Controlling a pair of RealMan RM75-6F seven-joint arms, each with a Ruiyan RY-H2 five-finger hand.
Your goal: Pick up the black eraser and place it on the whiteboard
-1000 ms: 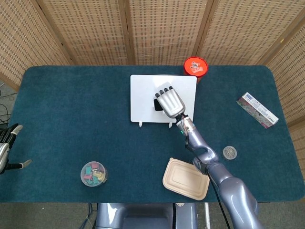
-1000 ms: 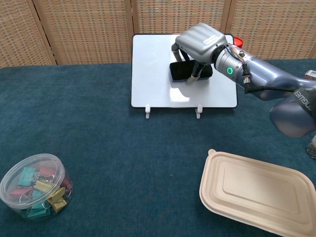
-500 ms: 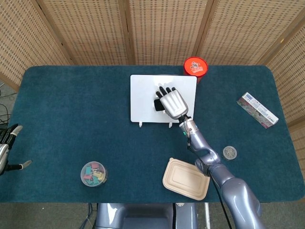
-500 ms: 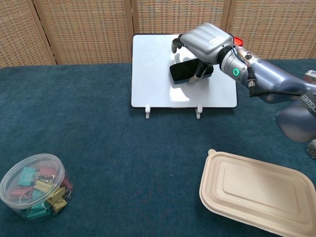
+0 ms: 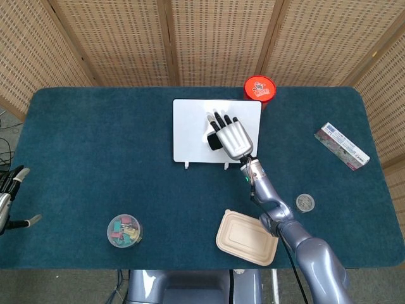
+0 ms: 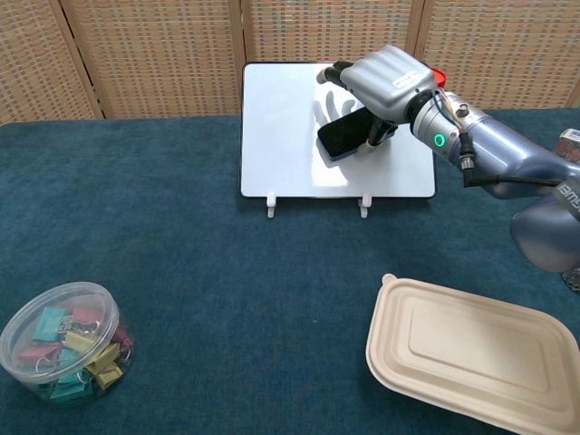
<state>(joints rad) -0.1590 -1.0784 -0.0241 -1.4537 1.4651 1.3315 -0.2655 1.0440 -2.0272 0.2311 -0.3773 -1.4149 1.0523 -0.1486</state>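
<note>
Right hand fingers spread over black eraser on whiteboard, left hand head-view only, grasp unclear

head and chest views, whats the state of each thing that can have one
black eraser: on the whiteboard, one end tilted up, thumb against it
whiteboard: propped up at a tilt on the table
right hand: over the eraser, fingers spread
left hand: at the table's edge, holding nothing
tub of clips: lid on
beige box: closed
red jar: lid on
</note>
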